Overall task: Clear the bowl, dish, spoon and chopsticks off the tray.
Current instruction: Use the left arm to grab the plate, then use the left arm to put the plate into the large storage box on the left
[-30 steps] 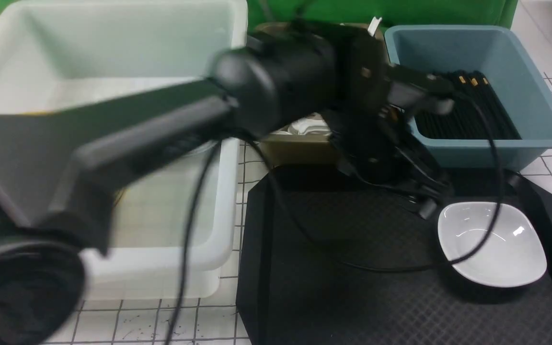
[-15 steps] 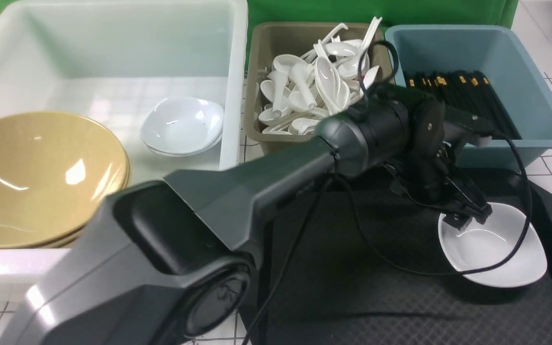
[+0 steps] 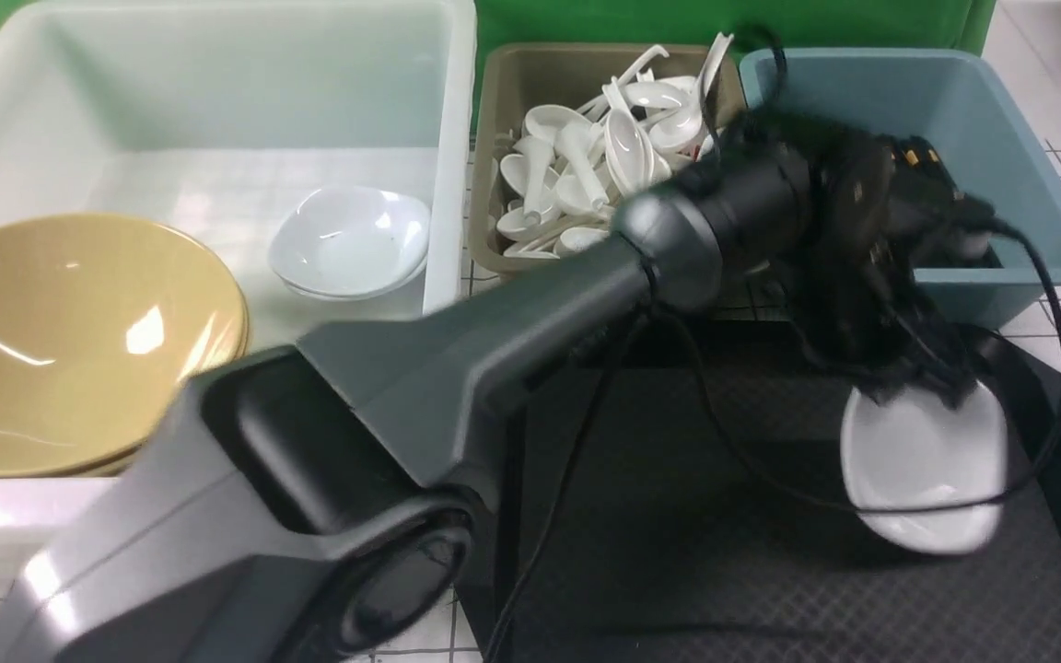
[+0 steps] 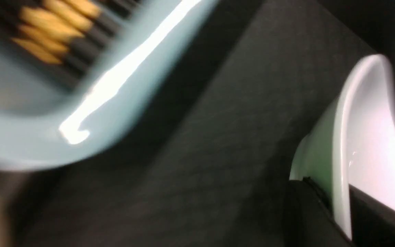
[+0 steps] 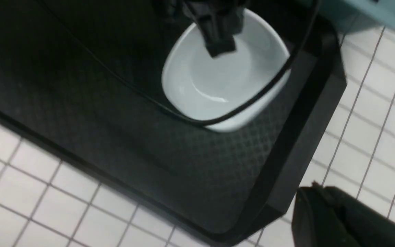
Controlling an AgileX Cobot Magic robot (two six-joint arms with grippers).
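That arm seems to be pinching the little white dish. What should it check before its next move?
1. Grip of the left jaws on the rim of the small white rounded-square dish: ok.
2. Dish off the black diamond-textured tray: cannot tell; tilted, blurred.
3. No snagging by the black cable looped across the dish: cannot tell.
4. Room in the large white plastic bin beside the white dishes there: ok.
5. Shut right jaws away from the dish: ok.
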